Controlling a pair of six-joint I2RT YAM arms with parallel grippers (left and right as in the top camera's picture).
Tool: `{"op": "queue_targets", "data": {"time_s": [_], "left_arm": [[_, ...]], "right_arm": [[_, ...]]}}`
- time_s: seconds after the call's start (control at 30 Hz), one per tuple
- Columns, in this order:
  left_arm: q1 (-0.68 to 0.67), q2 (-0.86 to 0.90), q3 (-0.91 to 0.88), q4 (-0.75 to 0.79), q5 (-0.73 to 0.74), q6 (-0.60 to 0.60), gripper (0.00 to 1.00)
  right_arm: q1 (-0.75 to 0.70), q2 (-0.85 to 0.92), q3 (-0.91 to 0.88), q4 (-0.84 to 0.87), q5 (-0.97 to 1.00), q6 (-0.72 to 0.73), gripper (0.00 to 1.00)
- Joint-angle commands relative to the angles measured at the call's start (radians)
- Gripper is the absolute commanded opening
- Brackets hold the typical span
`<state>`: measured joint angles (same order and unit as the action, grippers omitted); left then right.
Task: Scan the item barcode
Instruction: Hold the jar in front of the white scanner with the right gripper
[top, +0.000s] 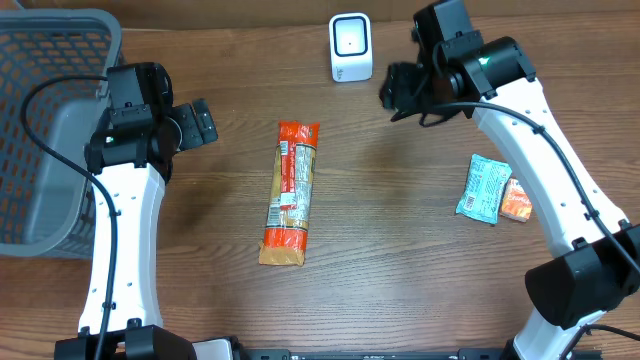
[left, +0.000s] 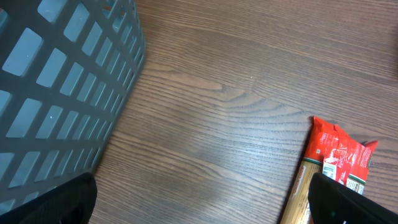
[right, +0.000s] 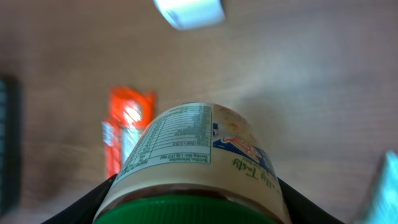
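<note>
- Jaws first: the right gripper (top: 402, 90) is clamped partway round a jar (right: 193, 155), one dark finger (right: 93, 199) pressed on each flank of it.
- The jar is round and smooth-sided, cream in colour, with a green lid (right: 186, 213) at the end nearest the wrist camera.
- A glossy label (right: 180, 140) wraps its curve: a white panel of fine print on one side, red and blue lettering on the other. I cannot pick out a barcode from here.
- It is held up off the table (top: 400, 250), just beside the scanner (top: 350, 47) on the scanner's right. From overhead the gripper hides nearly all of it.
- The scanner is a small white box with rounded corners and a pale window on its face, standing at the far edge of the wood-grain tabletop.
- Out in the middle lies a long packet (top: 290, 195), flat and crinkly, red-orange at the far end and tan at the near one.
- Over on the right, a teal packet (top: 483, 187) lies touching a smaller orange packet (top: 516, 200).
- The left gripper (top: 195, 125) is spread as wide as it goes, holding nothing, with only bare wood between its fingertips.
- Beside it stands a grey plastic basket (top: 50, 130) with stiff lattice walls of square holes.
</note>
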<state>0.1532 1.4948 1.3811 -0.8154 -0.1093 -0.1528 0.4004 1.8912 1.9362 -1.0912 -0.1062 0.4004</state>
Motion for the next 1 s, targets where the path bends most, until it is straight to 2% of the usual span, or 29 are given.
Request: {"op": "queue_targets", "data": {"time_s": [0.0, 0.3, 0.4, 0.6, 0.97], "left_arm": [[0.003, 0.010, 0.010, 0.004, -0.005, 0.019, 1.00], [0.003, 0.010, 0.010, 0.004, -0.005, 0.019, 1.00], [0.003, 0.010, 0.010, 0.004, -0.005, 0.019, 1.00], [0.003, 0.010, 0.010, 0.004, -0.005, 0.019, 1.00], [0.003, 0.010, 0.010, 0.004, -0.005, 0.019, 1.00]], "right_arm": [[0.033, -0.026, 0.021, 0.098, -0.018, -0.058, 0.04], [0.031, 0.130, 0.007, 0.458, 0.000, -0.053, 0.04], [0.032, 0.229, 0.007, 0.645, 0.002, -0.066, 0.04], [0.031, 0.363, 0.007, 0.919, 0.105, -0.065, 0.04], [0.029, 0.484, 0.007, 1.258, 0.254, -0.065, 0.04]]}}
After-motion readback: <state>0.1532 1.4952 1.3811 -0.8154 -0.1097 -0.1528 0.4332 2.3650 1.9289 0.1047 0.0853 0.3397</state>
